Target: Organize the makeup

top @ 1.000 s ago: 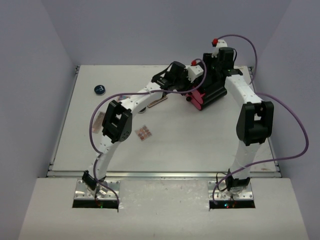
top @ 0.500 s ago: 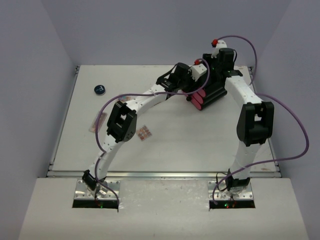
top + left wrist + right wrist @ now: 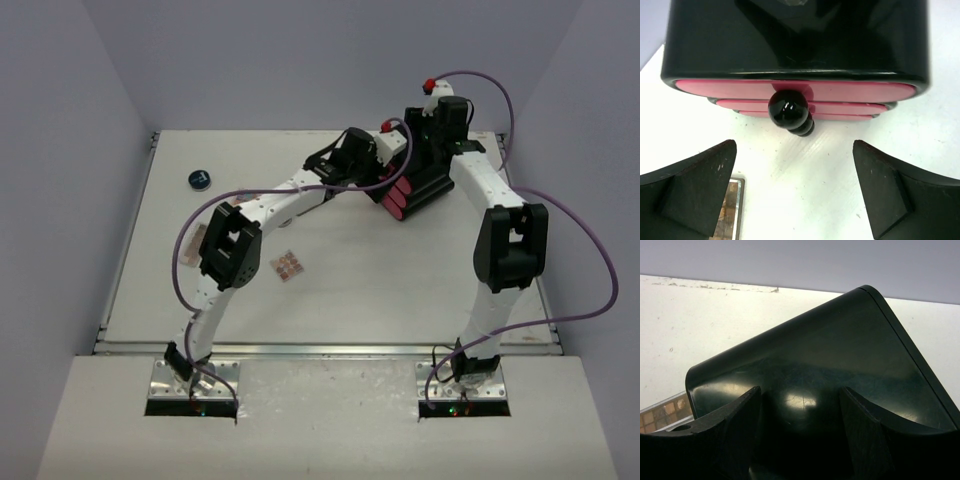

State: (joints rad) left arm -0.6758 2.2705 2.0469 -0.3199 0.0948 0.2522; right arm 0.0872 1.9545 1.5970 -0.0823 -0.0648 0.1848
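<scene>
The black box with pink drawers stands at the back right of the table. My left gripper faces its drawer fronts, open wide with only bare table between the fingers. The round black knob is just ahead of it. A tan palette pokes out under the left finger. My right gripper sits on the top of the box, fingers apart and laid on its glossy surface. Another palette lies mid-table, a further one by the left arm, and a dark-blue jar at far left.
The box's drawers are all pushed in, stacked pink fronts with knobs. Purple cables loop off both arms above the table. The table's raised rim runs along the left side.
My left gripper has let go of the drawer knob and opened wide, staying in front of the box. The pink drawer has slid in. The right arm has not moved.
</scene>
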